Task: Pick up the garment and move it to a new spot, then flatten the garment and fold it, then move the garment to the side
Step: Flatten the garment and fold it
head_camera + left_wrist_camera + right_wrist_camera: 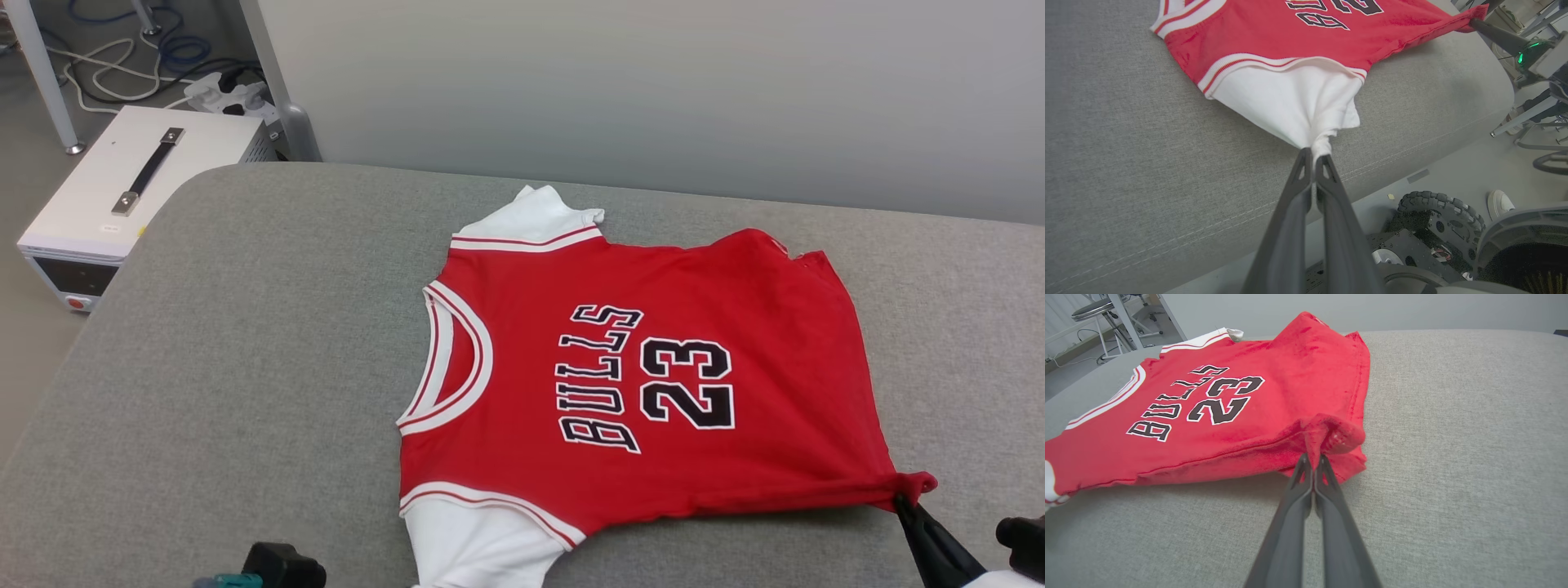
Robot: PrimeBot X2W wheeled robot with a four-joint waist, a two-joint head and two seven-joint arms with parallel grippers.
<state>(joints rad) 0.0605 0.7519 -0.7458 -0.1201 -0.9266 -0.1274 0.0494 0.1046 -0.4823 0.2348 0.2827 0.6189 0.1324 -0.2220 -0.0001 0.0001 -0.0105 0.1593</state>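
The left gripper (pixel 1312 154) reaches in low from the near edge of the grey cushion (pixel 245 367). Its two fingers are pressed together on the white near sleeve of the shirt (pixel 620 376), and the cloth there is drawn to a bunched point. The shirt lies front up on the middle-right of the cushion. Its long axis runs left to right, with the neck hole toward the left and the hem toward the right. The right gripper (pixel 902 500) slants in from the lower right corner, fingers closed, pinching the near hem corner, which is raised slightly.
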